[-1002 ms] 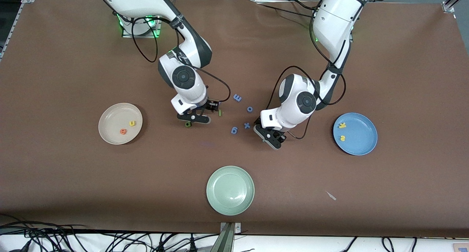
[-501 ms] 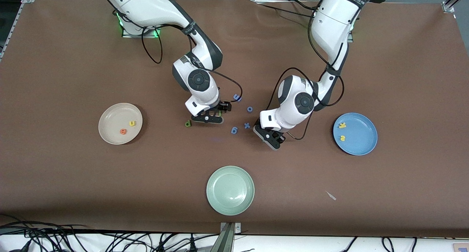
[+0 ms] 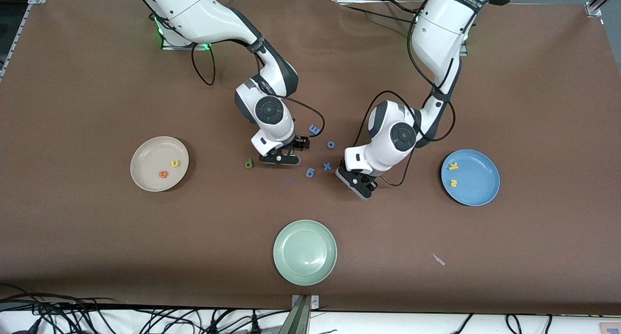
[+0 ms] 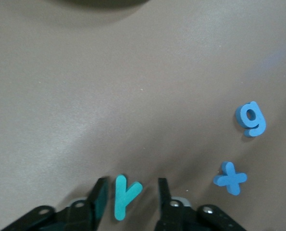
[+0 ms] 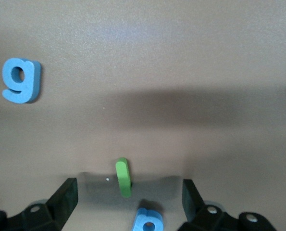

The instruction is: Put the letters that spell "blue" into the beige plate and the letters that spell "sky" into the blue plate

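Observation:
In the left wrist view the teal "y" (image 4: pixel 123 197) lies flat on the table between the fingers of my left gripper (image 4: pixel 130 186); the jaws stand open, one finger close to the letter, a gap at the other. From the front that gripper (image 3: pixel 361 184) hides the "y". My right gripper (image 5: pixel 130 192) is low and wide open around the light-green "l" (image 5: pixel 123 177). The darker green "b" (image 3: pixel 249 164) lies beside the right gripper (image 3: pixel 279 158). The beige plate (image 3: pixel 148 154) holds the orange "e" (image 3: pixel 163 174) and yellow "u" (image 3: pixel 174 163). The blue plate (image 3: pixel 480 178) holds the yellow "k" (image 3: pixel 453 166) and "s" (image 3: pixel 454 183).
Several blue letters lie between the two grippers: one (image 3: pixel 315 129) close to the right gripper's fingers, an "o" (image 3: pixel 331 144), an "x" (image 3: pixel 327 166) and a "g" (image 3: pixel 310 172). A pale green plate (image 3: pixel 304 252) sits nearer the front camera. A small pale scrap (image 3: pixel 438 259) lies nearby.
The right gripper has moved from over the green "b" toward the left arm's end, and now brackets the "l". The left gripper has stayed in place.

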You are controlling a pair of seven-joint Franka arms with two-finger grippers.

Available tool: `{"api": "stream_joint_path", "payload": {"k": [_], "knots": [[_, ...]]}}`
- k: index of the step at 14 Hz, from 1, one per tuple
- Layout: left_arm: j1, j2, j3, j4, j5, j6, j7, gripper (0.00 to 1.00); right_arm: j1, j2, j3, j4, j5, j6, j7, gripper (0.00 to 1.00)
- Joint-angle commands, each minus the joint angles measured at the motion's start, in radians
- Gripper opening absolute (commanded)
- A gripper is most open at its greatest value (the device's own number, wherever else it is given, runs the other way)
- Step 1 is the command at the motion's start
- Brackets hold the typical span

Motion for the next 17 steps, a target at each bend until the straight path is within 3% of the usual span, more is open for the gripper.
{"api": "stream_joint_path", "payload": {"k": [1, 5, 8, 12, 14, 16, 17], "knots": [[-0.008, 0.022, 0.012, 0.019, 0.026, 0.006, 0.047, 0.35, 0.006, 0.018, -0.003, 0.028, -0.013, 0.016, 0.004, 0.78], [-0.006, 0.022, 0.02, 0.016, 0.026, 0.006, 0.062, 0.21, 0.011, 0.019, -0.003, 0.02, -0.013, 0.016, 0.007, 0.54], [0.008, -0.024, 0.029, -0.014, 0.029, -0.011, 0.058, 0.23, 0.017, 0.024, -0.003, 0.016, -0.012, 0.017, 0.008, 0.37], [0.098, -0.157, 0.029, -0.108, 0.11, -0.148, 0.056, 0.24, 0.017, 0.029, -0.003, 0.017, -0.012, 0.016, 0.008, 0.0], [0.101, -0.161, 0.028, -0.103, 0.112, -0.15, 0.045, 0.25, 0.011, 0.022, -0.003, 0.025, -0.006, 0.013, -0.005, 0.0], [0.098, -0.158, 0.018, -0.093, 0.102, -0.15, 0.023, 0.41, -0.004, 0.01, -0.006, 0.03, -0.001, 0.004, -0.016, 0.0], [0.091, -0.152, 0.015, -0.088, 0.104, -0.15, -0.014, 0.54, -0.023, -0.004, -0.006, 0.03, -0.003, -0.018, -0.019, 0.0]]}}
